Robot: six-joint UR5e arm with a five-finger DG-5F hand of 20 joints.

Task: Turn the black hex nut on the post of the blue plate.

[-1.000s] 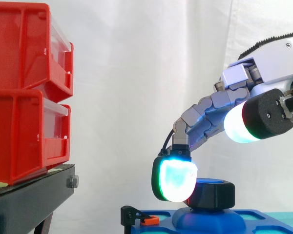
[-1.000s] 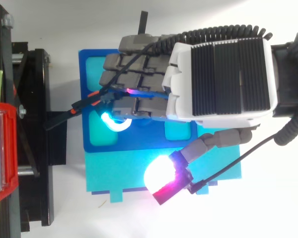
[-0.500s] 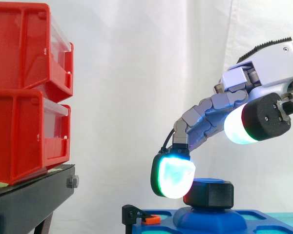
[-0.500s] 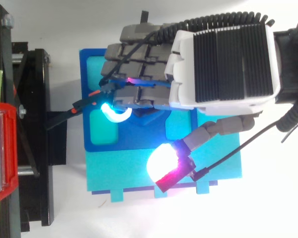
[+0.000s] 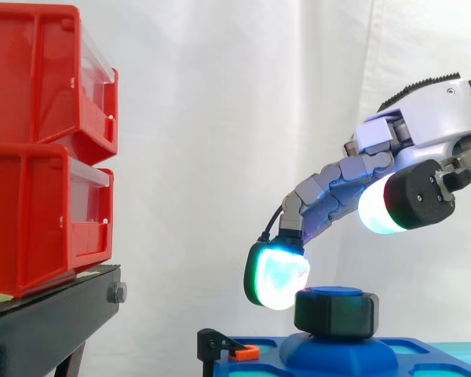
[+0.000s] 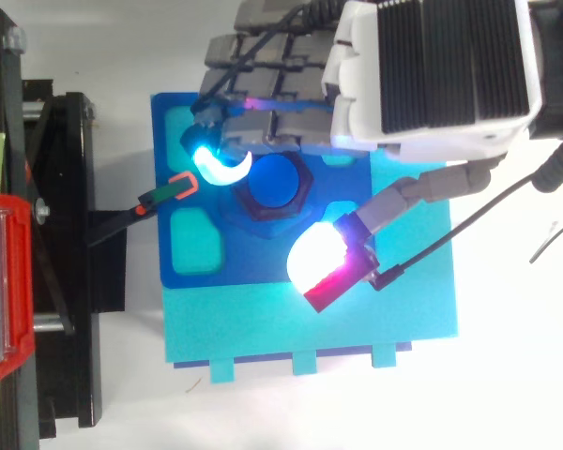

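Scanning the side view: hand [image 5: 432, 110] at the right edge, fingers loosely spread, grasping nothing; one glowing fingertip [image 5: 276, 275] just at the upper left of the black hex nut [image 5: 335, 314], low and right of centre above the blue plate [image 5: 424, 349]. Looking down from the top: nut at frame centre around the post [image 6: 272, 180], thumb pad [image 6: 321, 267] just lower right of it.

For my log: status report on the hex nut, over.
Robot hand open, over the nut. Black hex nut on blue plate's post, ungripped. Orange clip beside it, apart.
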